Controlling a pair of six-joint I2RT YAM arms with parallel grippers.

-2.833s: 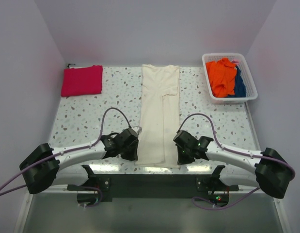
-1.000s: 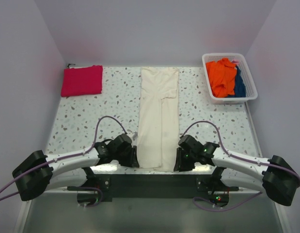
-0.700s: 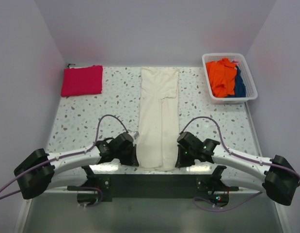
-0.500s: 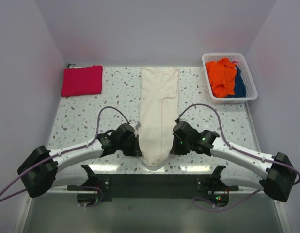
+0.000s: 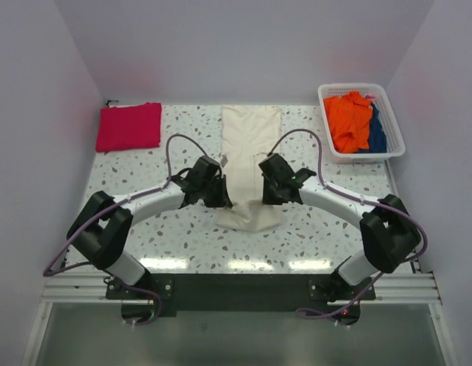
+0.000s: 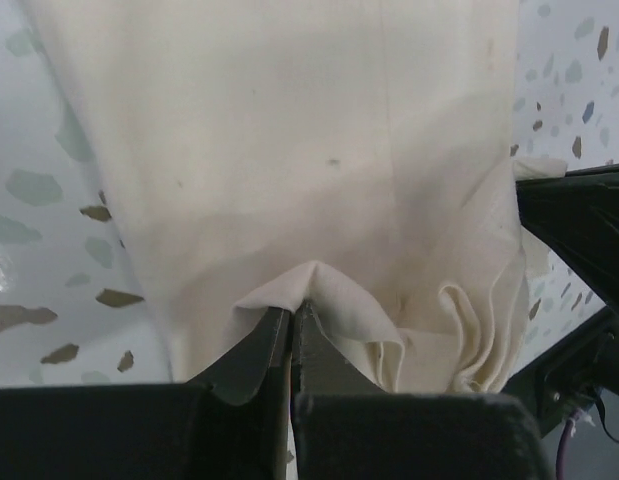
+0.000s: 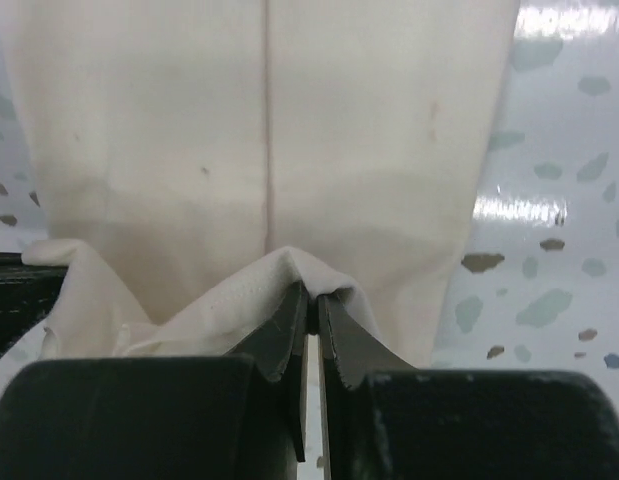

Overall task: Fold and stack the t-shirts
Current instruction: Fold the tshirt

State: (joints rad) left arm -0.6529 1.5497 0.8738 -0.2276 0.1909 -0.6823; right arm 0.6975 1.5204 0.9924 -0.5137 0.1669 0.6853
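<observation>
The cream-white t-shirt [image 5: 251,141] lies as a long narrow strip down the middle of the table, its near end lifted and doubled back into a loose fold [image 5: 251,217]. My left gripper [image 5: 218,192] is shut on the hem's left corner, and the cloth [image 6: 319,150] drapes over its tips [image 6: 292,312]. On the hem's right corner my right gripper [image 5: 264,191] is shut; the shirt [image 7: 269,130] peaks over its tips [image 7: 313,297]. Both grippers hover over the strip's middle. The crimson-pink t-shirt [image 5: 130,126] lies folded at the far left corner.
A white basket [image 5: 396,149] at the far right holds orange cloth [image 5: 350,120] and blue cloth [image 5: 378,131]. The speckled table [image 5: 136,191] shows bare on both sides of the strip. Purple cables loop above each wrist.
Both grippers shut on the near hem's corners at the table's front edge, then carried it away from the bases toward the strip's middle, folding the near end back over itself.
</observation>
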